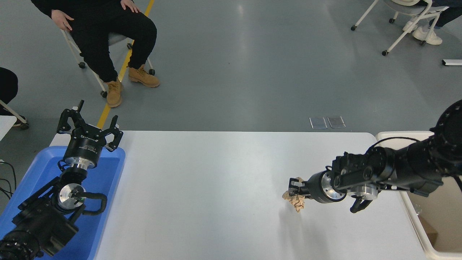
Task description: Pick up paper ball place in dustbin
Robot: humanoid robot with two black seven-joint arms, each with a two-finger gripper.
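Right claw [295, 189] grips the paper ball [295, 200] — lifted above the table [202, 187].

One paper ball [295, 198], one dustbin [418, 216], one blue tray [104, 187] and one white table [216, 173] are counted. Two grippers are seen, left [88, 124] and right [294, 189]. Two floor plates [327, 122] are counted.

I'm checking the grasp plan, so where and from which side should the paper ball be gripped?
Grip the paper ball across its lumpy middle, coming in from the right, as the right gripper does now. The wad has no handle or flat face, so crumpled paper squeezed between the fingers is probably the surest hold. That side also faces the dustbin.
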